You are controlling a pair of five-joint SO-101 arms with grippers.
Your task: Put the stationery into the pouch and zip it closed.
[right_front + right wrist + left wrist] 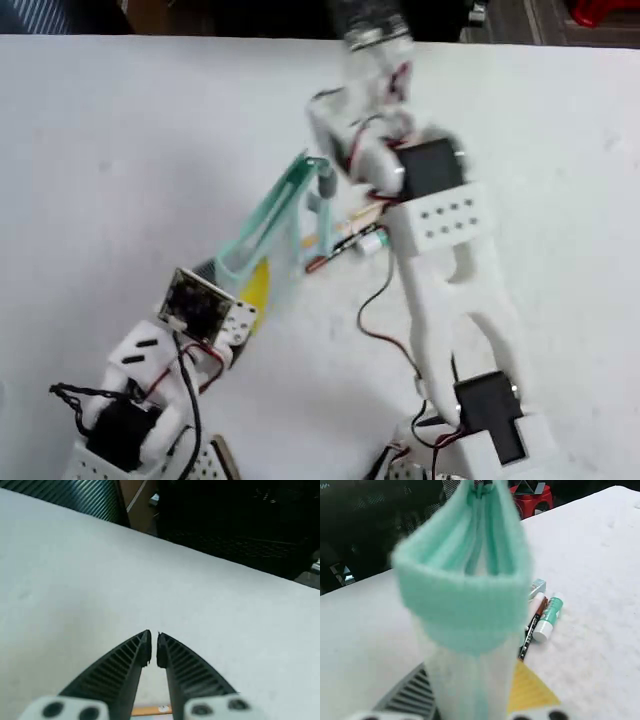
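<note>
While left hand (232, 278) seemingly pinches pouch (465, 595), right hand (153, 642) pressed together, empty; stationery (542, 617) beside pouch.

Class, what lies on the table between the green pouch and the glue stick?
A brown and black pen lies between the pouch and the glue stick, as the left wrist view shows.

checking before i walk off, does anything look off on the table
The pouch is held up in the left arm's jaws instead of lying flat. The pens and glue stick lie loose on the table beside it, not inside. Nothing looks spilled or broken.
</note>
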